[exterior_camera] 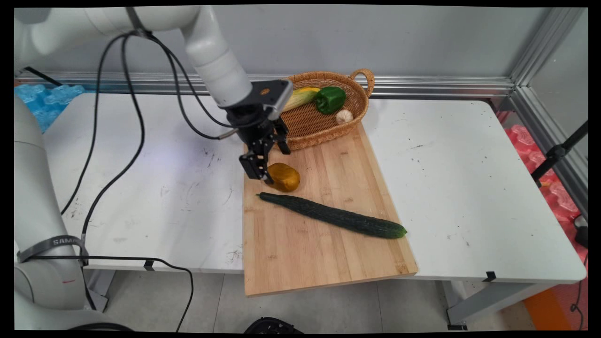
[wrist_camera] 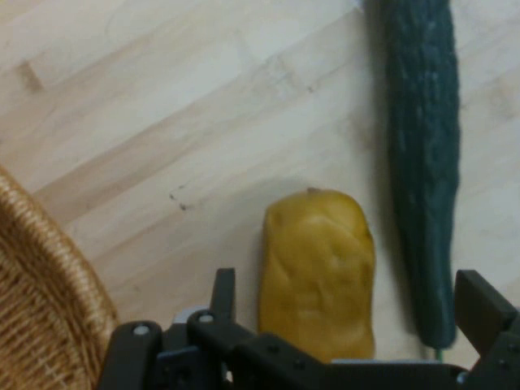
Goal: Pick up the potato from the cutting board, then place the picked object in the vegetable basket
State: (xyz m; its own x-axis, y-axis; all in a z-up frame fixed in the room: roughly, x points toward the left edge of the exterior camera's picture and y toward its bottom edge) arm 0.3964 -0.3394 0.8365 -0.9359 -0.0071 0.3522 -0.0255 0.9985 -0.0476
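End effector (exterior_camera: pixel 264 174) hangs tilted, fingers spread, beside potato (exterior_camera: pixel 283 177).

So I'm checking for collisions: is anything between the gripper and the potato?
Nothing visible. The open gripper hangs just over the potato on the cutting board; the cucumber lies beside it and the basket sits behind.

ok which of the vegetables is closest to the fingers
The yellow-brown potato on the wooden cutting board, directly between the open fingers; the long dark green cucumber lies just beyond it.
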